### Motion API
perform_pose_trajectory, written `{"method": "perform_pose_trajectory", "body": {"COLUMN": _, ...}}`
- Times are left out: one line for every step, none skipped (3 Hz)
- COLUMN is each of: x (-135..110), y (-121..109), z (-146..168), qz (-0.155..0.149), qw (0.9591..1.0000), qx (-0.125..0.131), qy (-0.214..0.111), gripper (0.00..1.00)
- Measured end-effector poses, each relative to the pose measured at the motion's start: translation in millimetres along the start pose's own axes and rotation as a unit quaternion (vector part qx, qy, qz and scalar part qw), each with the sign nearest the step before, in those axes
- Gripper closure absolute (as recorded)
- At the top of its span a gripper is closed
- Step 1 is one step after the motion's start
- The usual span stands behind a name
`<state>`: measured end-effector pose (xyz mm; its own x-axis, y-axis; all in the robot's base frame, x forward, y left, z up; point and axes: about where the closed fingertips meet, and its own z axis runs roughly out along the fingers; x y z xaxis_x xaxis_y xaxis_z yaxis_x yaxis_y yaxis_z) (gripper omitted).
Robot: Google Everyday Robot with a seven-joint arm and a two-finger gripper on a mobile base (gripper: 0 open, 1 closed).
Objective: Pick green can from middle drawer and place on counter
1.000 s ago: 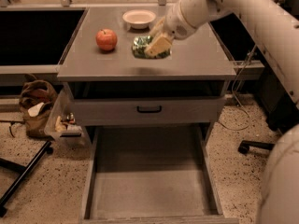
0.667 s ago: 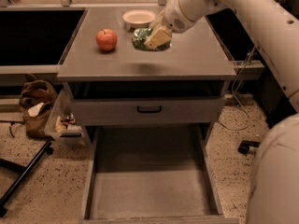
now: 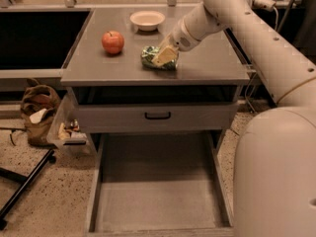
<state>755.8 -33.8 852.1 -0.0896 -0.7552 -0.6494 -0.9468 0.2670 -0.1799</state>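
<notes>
Dim, warm overhead light — soft shadow under the pincer (image 3: 161, 59) clasping the green can (image 3: 148, 58) on the counter (image 3: 210, 65).

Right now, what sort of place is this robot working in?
Probably a lab or office test area: a grey cabinet with its middle drawer open, speckled floor, an apple and bowl on the counter, where the gripper holds the green can.

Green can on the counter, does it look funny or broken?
Yes. The green can on the counter looks dented and crumpled, with the gripper right against it. Below, the middle drawer stands pulled out.
</notes>
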Motion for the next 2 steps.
{"method": "perform_pose_trajectory", "body": {"x": -4.2, "y": -1.1, "z": -4.7, "qz": 0.0, "qw": 1.0, "qx": 0.0, "qy": 0.0, "gripper": 0.9}}
{"method": "perform_pose_trajectory", "body": {"x": -4.2, "y": -1.2, "z": -4.7, "qz": 0.0, "qw": 1.0, "qx": 0.0, "qy": 0.0, "gripper": 0.72}}
